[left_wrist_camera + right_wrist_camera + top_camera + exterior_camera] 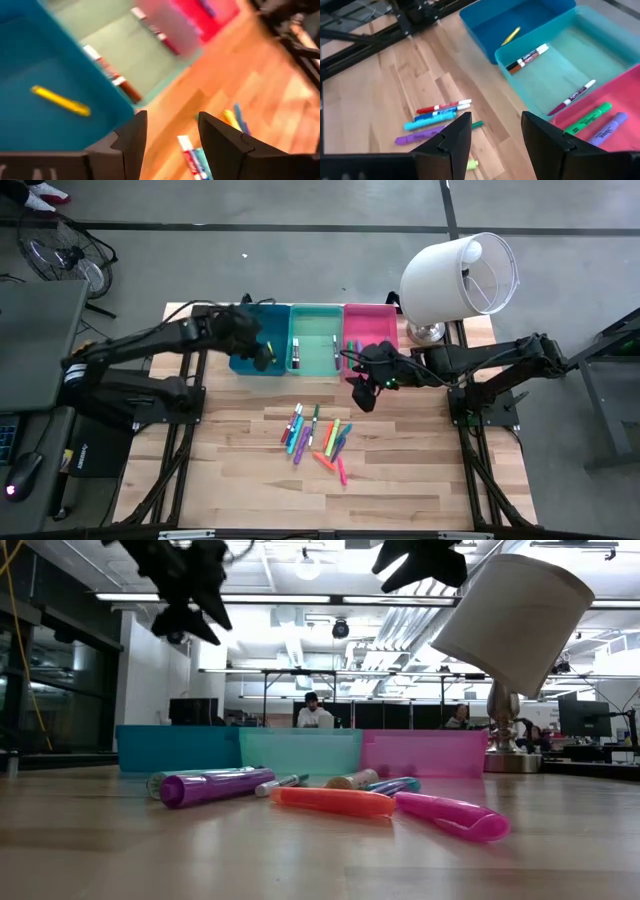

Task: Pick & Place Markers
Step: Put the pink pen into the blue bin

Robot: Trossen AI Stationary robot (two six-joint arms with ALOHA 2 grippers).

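Seen from above, the loose heap of short plastic markers [318, 439] lies on the pale wooden surface [230, 470] at the centre of the frame, below the row of three rectangular plastic bins: blue bin [250, 365], mint green bin [315, 320], pink bin [372, 318]. Most of the pens run roughly top to bottom in the picture, a few slanting.

The right gripper [362, 394] hangs just above and to the right of the heap, beside the lower edge of the pink bin, fingers apart with nothing between them. It looks the nearer arm for the next pick.

The left gripper [262, 356] hovers over the lower right corner of the blue bin, also spread and empty. A yellow marker [61, 100] lies on that bin's floor.

From table height both grippers are cut off at the top edge. A large white lamp shade [460, 277] overhangs the upper right corner of the surface. How the heaped pens overlap I cannot make out.
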